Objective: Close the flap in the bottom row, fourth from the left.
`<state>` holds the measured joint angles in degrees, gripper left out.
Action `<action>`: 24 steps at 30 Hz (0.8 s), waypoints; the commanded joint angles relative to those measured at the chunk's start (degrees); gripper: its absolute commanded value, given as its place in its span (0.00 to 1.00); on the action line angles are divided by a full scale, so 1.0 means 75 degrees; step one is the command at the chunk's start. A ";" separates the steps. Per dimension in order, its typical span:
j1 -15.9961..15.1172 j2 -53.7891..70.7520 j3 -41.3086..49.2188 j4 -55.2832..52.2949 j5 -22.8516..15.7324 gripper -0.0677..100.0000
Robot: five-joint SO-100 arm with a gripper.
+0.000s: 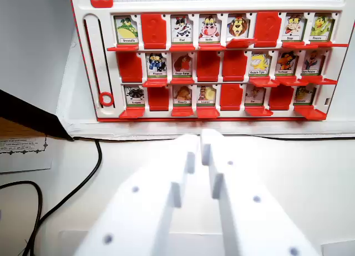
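Observation:
A white board (91,73) with three rows of red flaps stands upright at the top of the wrist view. In the bottom row, the fourth slot from the left shows an animal card (207,94), and its red flap (207,113) lies folded down in front. The second, fifth (231,96) and seventh slots in that row are covered in red. My white gripper (201,140) fills the lower middle, its tips just below the board's base and short of that fourth slot. The fingers stand close together, shut, with nothing held.
A black cable (83,178) curves over the white table at the left. A printed paper (22,147) and a dark slanted edge (28,114) lie left of the board. A red sliding ring (106,99) sits in the board's left slot.

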<state>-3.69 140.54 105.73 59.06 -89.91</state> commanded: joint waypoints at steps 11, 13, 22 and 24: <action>0.0082 0.0047 -0.0445 -0.0047 -0.0504 0.00; 0.0082 0.0047 -0.0445 -0.0047 -0.0504 0.00; 0.0094 0.0070 -0.0375 -0.0047 -0.0492 0.00; 0.0094 0.0082 -0.0363 -0.0047 -0.0480 0.00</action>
<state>-3.16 140.54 105.73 59.06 -93.34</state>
